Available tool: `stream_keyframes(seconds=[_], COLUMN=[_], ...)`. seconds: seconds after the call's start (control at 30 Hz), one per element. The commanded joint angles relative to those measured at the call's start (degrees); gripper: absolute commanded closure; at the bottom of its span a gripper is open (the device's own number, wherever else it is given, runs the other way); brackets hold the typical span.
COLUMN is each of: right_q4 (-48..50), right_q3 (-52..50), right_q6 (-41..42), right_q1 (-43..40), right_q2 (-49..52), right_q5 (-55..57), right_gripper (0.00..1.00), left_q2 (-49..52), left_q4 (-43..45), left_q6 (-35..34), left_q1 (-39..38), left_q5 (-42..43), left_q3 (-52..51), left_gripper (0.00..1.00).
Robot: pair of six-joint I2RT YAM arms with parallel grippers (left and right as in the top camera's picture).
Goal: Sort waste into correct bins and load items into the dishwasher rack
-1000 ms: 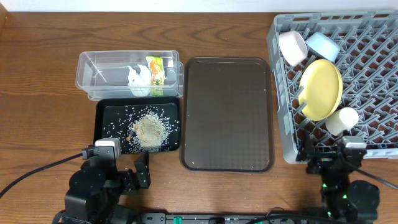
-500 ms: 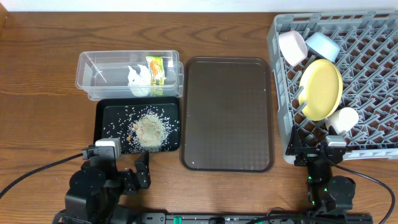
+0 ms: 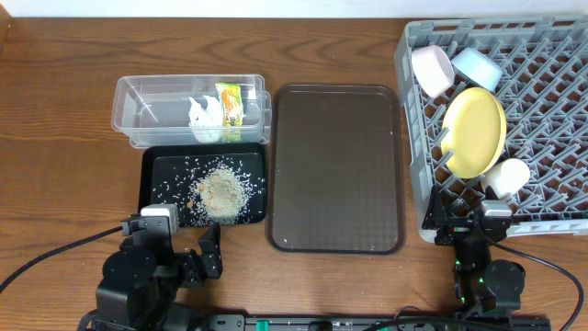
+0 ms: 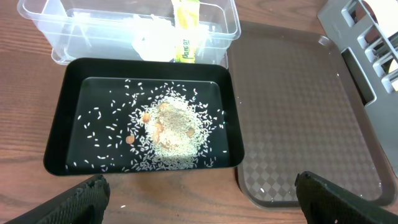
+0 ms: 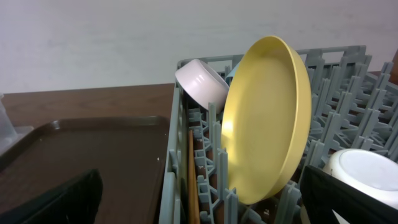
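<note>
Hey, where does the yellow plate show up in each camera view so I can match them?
Overhead: yellow plate at right, standing on edge in the grey rack.
Left wrist: not in view; only a grey rack corner, upper right.
Right wrist: plate centre-right, upright among the pegs.
Shared landmark: the brown tray, in all three views.

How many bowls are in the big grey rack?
2. The round white bowl stands in the far-left corner of the grey plastic rack; the light-blue bowl is just to its right. Another could hide behind the yellow plate.
</note>
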Motion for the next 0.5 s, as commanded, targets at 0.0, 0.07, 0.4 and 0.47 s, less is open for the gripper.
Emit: stream_keyframes(seconds=[0.0,0.07,0.4,0.47], right_q4=[-0.2,-0.2,-0.2,-0.2], right_q3=[-0.1,-0.1,-0.1,-0.1], right_q6=[0.0,0.0,0.0,0.0], right_q1=[1.4,1.4,1.4,1.4], right_q2=[-0.2,-0.2,-0.2,-0.2], right_q5=[-0.2,-0.2,-0.2,-0.2], right_gripper=[0.01,0.01,0.01,0.01], left_q2=[-0.2,-0.2,-0.2,-0.2], left_q4=[-0.1,-0.1,-1.4,-2.0], left_q6=[0.3,0.3,0.8,2.2], left_q1=[-0.3,-0.3,-0.3,0.2], left_q5=[0.2,0.2,0.0,-2.8], left_q3=[0.0,0.0,0.0,-0.4], left_gripper=[0.02,0.02,0.02,0.02])
